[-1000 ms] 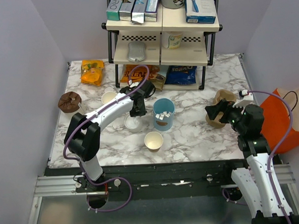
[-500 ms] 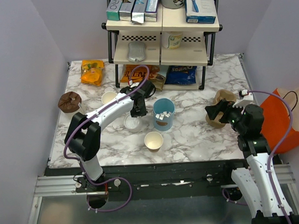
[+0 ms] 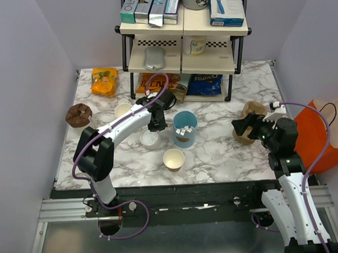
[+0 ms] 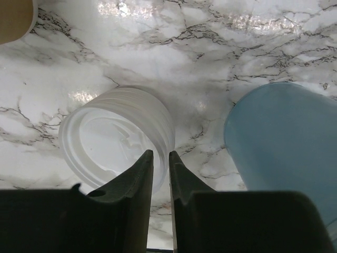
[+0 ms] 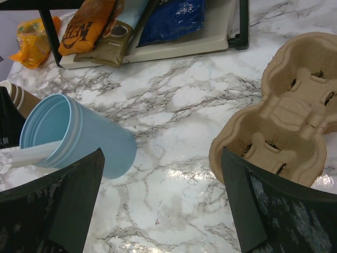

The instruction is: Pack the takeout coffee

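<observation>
A white plastic lid (image 3: pixel 150 139) lies upside down on the marble table, left of the tall light-blue cup (image 3: pixel 185 128). My left gripper (image 3: pixel 155 125) is right above it. In the left wrist view the jaws (image 4: pixel 160 161) are nearly closed, hovering over the right rim of the lid (image 4: pixel 113 137). An open tan paper cup (image 3: pixel 174 159) stands in front with no lid on it; a second one (image 3: pixel 123 110) stands further left. My right gripper (image 3: pixel 243 128) is wide open and empty (image 5: pixel 162 158), next to the tan pulp cup carrier (image 5: pixel 284 110).
A black-and-cream shelf rack (image 3: pixel 184 58) with snack bags under it stands at the back. An orange paper bag (image 3: pixel 321 134) hangs off the table's right edge. A brown wrapped item (image 3: pixel 79 115) and an orange snack bag (image 3: pixel 104 81) lie at the left.
</observation>
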Available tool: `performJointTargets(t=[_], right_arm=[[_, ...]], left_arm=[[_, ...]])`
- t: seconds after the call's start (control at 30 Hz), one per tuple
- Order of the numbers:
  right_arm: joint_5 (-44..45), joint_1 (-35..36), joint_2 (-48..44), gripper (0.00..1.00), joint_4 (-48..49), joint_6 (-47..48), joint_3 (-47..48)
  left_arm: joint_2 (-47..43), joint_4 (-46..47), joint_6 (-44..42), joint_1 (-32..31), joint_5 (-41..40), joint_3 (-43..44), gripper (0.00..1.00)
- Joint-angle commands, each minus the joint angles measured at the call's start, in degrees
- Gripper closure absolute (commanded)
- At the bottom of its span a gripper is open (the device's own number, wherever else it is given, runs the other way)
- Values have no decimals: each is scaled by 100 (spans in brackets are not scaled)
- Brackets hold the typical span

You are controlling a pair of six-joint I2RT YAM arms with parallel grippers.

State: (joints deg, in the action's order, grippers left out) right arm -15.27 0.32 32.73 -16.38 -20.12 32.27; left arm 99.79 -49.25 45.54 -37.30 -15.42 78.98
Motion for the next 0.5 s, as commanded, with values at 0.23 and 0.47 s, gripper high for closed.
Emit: performJointTargets(t=[0.23,0.47], right_arm=[[68,-5,5,0,12,-53,-89],[59,-5,14,0,21,-53,-89]], left_arm=[[173,-128,113,-23,-84,206,75],[173,-102,148,-14,-49,206,85]])
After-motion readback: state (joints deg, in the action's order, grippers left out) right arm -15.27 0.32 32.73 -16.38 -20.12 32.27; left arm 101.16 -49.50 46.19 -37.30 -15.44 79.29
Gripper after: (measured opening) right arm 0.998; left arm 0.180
